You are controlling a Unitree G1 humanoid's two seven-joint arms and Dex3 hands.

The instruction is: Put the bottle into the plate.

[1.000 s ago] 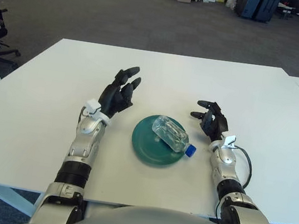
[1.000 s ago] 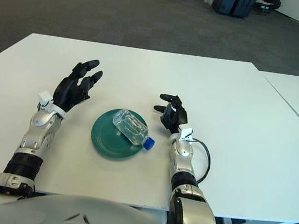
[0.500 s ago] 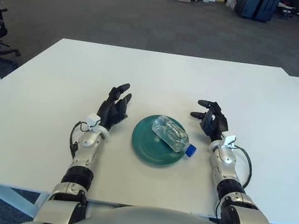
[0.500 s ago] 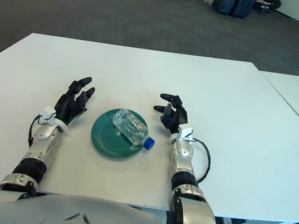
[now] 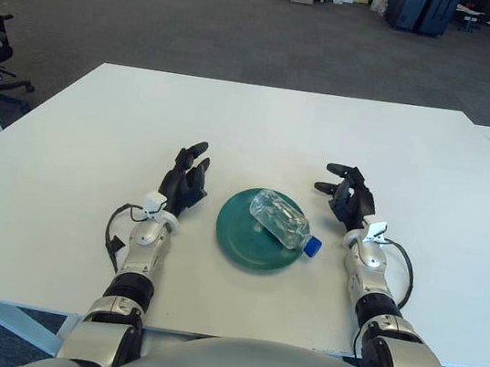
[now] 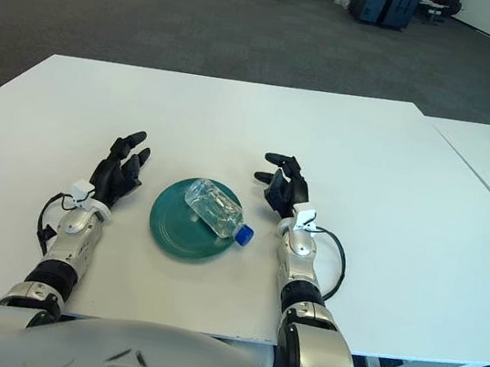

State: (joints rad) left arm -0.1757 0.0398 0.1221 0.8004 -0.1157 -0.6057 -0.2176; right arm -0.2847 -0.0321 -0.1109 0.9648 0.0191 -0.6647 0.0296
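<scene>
Lying on its side across the green plate (image 5: pixel 251 236), the clear bottle (image 5: pixel 280 218) points its blue cap (image 5: pixel 311 246) toward four o'clock, where the cap sticks out just past the plate's rim; its base sits nearer the plate's ten o'clock side. The plate itself rests on the white table (image 5: pixel 63 166), between the two hands. The left hand (image 5: pixel 183 184) lies at the plate's nine o'clock, near the rim but apart from it, with its dark fingers (image 5: pixel 196 150) stretched out and loosely spread toward twelve o'clock, holding nothing. The right hand (image 5: pixel 348 194) is at the plate's two to three o'clock, near the capped end of the bottle yet not touching bottle or plate; its fingers are relaxed and partly bent, the tips turned toward nine o'clock, gripping nothing. A black cable (image 5: pixel 405 261) loops beside the right wrist, at its three o'clock. Both forearms rest low over the table's near edge.
</scene>
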